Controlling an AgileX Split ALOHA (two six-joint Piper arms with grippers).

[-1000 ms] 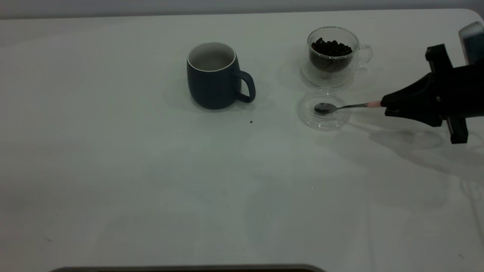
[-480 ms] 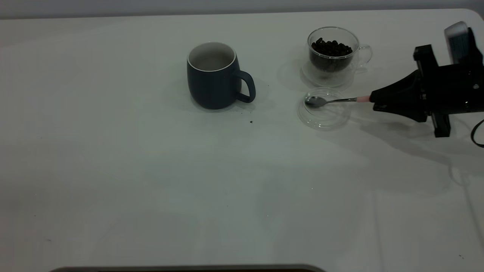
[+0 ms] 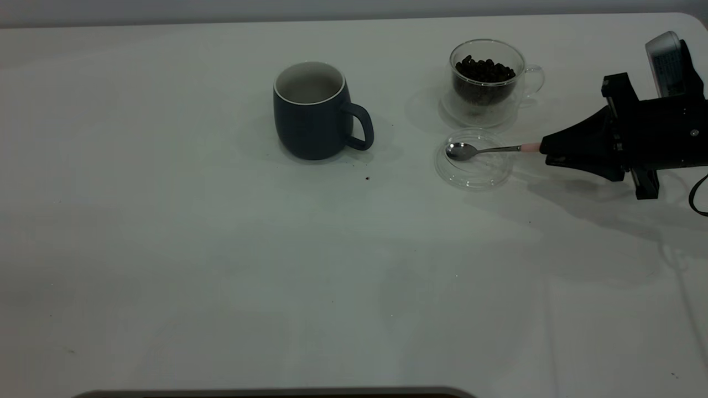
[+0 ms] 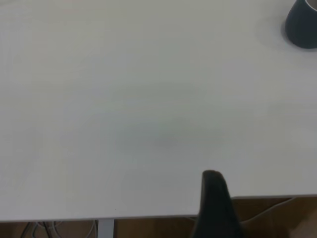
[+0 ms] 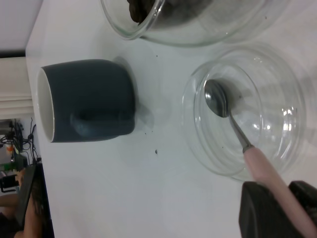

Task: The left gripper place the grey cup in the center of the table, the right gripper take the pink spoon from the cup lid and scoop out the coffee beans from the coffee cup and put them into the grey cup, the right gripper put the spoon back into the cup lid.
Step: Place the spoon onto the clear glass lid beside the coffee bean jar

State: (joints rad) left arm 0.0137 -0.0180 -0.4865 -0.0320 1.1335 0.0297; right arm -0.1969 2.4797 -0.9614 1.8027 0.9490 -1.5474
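Pink handle clamped in my right tool (image 3: 545, 148), I hold the spoon (image 3: 487, 149) nearly level at the right of the exterior frame, its metal bowl over the lid (image 3: 474, 160) and seemingly just clear of the glass; whether it touches I cannot tell. In the right wrist view the fingers (image 5: 260, 213) close on the handle's far end, so the grip is well back from the bowl.

Just above the lid in the exterior frame stands the glass cup (image 3: 487, 77), full of beans (image 3: 485, 70). At upper centre sits the mug (image 3: 312, 110) on the desk (image 3: 221, 265), handle toward the glass cup, well apart from it and already placed. My left tool (image 4: 215, 203) shows only as a dark tip at the bottom of its wrist view, over the near desk edge; I cannot tell whether it is open.

I judge this the spoon's return to the lid, nearly done. Next I must open my right tool and leave the spoon on the lid without knocking the light glass.
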